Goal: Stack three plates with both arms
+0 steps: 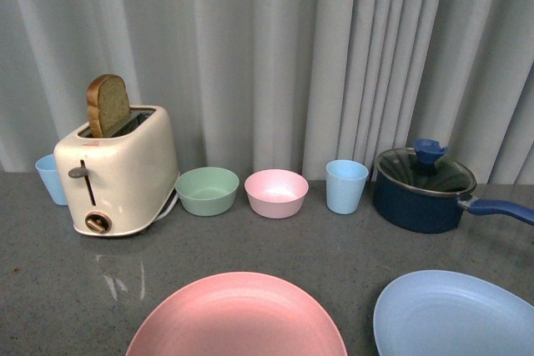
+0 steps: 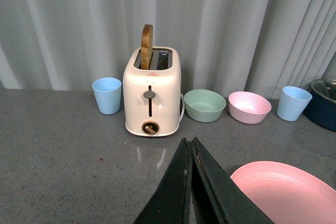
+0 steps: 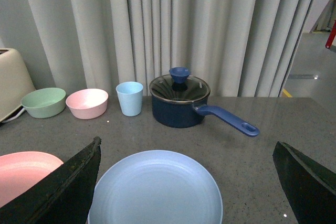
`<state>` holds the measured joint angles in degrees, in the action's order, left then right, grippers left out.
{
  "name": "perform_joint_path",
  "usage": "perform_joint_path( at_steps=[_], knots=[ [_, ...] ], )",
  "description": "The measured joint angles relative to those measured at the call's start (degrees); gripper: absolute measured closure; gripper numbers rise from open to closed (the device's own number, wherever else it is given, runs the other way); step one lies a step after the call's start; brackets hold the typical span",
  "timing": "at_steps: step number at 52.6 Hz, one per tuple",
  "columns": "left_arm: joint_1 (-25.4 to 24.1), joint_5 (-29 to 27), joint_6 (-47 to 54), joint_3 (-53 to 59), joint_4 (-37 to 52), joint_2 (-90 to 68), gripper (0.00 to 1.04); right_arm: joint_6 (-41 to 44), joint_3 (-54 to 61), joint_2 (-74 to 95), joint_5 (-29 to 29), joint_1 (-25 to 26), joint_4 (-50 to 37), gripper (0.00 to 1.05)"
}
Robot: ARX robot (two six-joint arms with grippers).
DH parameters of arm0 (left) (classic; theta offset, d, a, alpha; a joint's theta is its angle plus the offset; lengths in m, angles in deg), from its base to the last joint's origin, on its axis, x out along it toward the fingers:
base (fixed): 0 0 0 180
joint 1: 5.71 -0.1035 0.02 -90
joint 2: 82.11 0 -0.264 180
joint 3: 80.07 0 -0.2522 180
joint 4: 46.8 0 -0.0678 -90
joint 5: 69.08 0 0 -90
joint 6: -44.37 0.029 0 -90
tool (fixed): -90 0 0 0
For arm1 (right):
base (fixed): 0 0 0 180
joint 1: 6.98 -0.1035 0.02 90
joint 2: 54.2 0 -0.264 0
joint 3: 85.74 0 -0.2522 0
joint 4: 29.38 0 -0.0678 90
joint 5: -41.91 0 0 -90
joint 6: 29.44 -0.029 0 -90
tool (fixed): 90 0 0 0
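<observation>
The right gripper (image 3: 186, 142), wide open before the blue plate (image 3: 157, 187), should pinch its near rim level; the left gripper (image 2: 190, 142) is closed, empty.

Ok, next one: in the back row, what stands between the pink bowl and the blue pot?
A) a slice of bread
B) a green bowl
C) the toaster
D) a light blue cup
D: in the front view the light blue cup stands between the pink bowl and the pot, touching neither.
</observation>
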<state>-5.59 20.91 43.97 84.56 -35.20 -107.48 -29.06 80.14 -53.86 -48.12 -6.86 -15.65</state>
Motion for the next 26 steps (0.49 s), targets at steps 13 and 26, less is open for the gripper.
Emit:
perform_joint_path(
  at_steps=[13, 26],
  knots=[
    [0.0, 0.0, 0.0, 0.0, -7.5, 7.7, 1.01, 0.0, 0.0, 0.0, 0.0, 0.0, 0.0, 0.07],
    [0.0, 0.0, 0.0, 0.0, -13.1, 13.3, 1.01, 0.0, 0.0, 0.0, 0.0, 0.0, 0.0, 0.07]
  ],
)
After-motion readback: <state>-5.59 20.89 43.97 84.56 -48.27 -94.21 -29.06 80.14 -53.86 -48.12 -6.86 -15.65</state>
